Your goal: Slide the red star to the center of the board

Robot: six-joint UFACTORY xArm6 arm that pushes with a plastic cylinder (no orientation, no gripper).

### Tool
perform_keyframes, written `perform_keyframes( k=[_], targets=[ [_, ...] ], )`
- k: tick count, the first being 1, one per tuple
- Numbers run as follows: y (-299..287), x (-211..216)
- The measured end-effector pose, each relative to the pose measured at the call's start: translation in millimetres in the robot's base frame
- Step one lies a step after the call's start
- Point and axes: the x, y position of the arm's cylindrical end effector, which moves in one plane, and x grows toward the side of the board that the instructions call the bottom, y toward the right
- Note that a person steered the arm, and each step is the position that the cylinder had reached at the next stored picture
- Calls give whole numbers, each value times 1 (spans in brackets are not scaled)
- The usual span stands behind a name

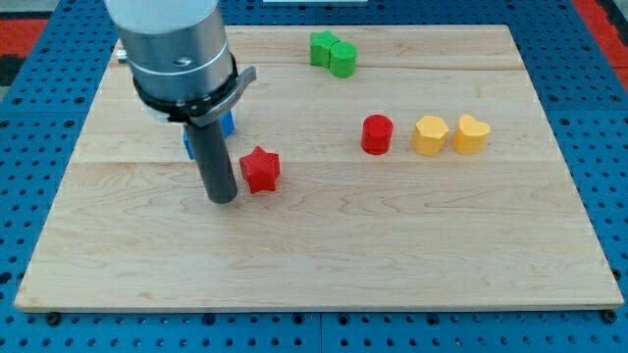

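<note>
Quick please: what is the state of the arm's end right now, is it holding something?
No gripper: my tip is a bare rod and holds nothing; it stands just to the view's left of the red star, whether touching cannot be told.

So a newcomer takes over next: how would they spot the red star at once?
On the pale wooden board, look left of centre, just right of my tip. The red star-shaped block sits there, spiky-edged, unlike the round red cylinder farther right.
</note>
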Motion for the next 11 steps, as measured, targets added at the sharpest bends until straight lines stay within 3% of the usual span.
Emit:
perform_keyframes(
  k=[3, 5, 7, 11],
  targets=[
    [55, -49],
    [56, -57],
    [101, -37],
    [120, -93]
  ],
)
